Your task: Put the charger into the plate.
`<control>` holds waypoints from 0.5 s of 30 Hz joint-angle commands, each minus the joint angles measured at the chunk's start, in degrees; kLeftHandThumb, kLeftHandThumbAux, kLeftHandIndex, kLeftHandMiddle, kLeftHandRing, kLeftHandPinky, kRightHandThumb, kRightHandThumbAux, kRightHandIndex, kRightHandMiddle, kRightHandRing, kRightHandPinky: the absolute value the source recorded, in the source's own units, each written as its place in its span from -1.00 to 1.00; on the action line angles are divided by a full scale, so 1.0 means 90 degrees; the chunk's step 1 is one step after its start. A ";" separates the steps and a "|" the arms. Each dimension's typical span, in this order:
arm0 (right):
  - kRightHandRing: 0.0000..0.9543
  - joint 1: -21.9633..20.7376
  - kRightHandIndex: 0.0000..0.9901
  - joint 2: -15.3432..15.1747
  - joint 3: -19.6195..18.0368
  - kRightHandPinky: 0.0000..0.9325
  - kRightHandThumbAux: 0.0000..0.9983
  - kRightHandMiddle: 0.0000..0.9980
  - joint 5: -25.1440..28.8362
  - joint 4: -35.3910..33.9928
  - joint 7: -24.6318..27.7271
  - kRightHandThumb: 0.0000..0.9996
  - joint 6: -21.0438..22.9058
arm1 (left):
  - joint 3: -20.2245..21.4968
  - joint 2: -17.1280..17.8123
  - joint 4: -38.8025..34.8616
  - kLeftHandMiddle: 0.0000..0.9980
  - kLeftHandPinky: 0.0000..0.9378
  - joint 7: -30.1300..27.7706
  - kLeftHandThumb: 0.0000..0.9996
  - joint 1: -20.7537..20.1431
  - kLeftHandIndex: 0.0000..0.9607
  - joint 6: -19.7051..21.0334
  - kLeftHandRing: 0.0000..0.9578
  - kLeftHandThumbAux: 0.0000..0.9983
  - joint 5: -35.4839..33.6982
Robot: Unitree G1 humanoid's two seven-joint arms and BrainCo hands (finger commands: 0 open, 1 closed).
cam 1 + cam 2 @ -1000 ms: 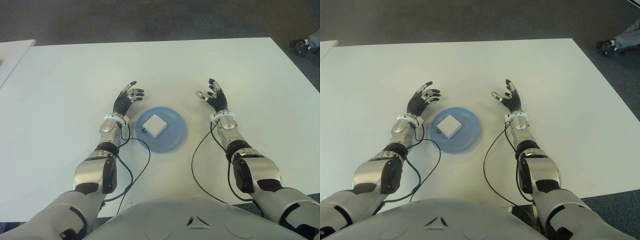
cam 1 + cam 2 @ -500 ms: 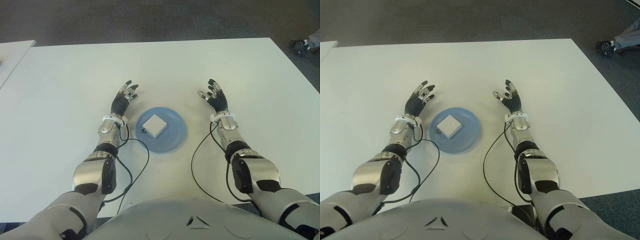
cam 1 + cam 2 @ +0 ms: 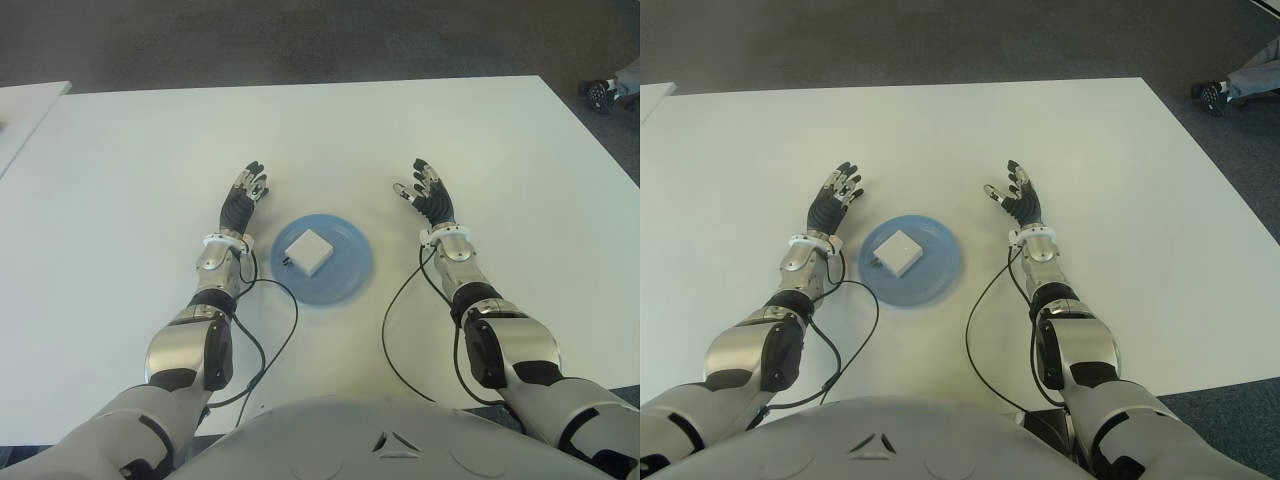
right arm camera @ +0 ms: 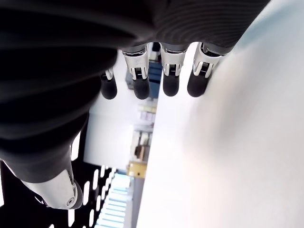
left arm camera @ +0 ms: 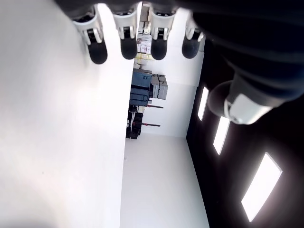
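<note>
White and roughly square, the charger point(image 3: 308, 251) lay flat in the blue plate point(image 3: 350, 276), left of the plate's centre, corners turned diagonal to the table point(image 3: 400, 130) edges; no long axis could be told. A dark part showed at its near-left side. Left hand point(image 3: 242, 203) stood left of the plate, right hand point(image 3: 432, 201) right of it. Left wrist view: fingers point(image 5: 128, 47) extended, holding nothing. Right wrist view: fingers point(image 4: 170, 86) likewise extended, holding nothing.
</note>
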 commanded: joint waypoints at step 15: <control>-1.00 0.0668 -1.00 0.0227 0.0211 -1.00 0.31 -1.00 -0.0123 0.0489 0.0345 -0.79 0.0640 | -0.0025 -0.0084 0.0157 -1.00 -1.00 0.0112 -0.96 0.0188 -1.00 0.0005 -1.00 0.04 0.0056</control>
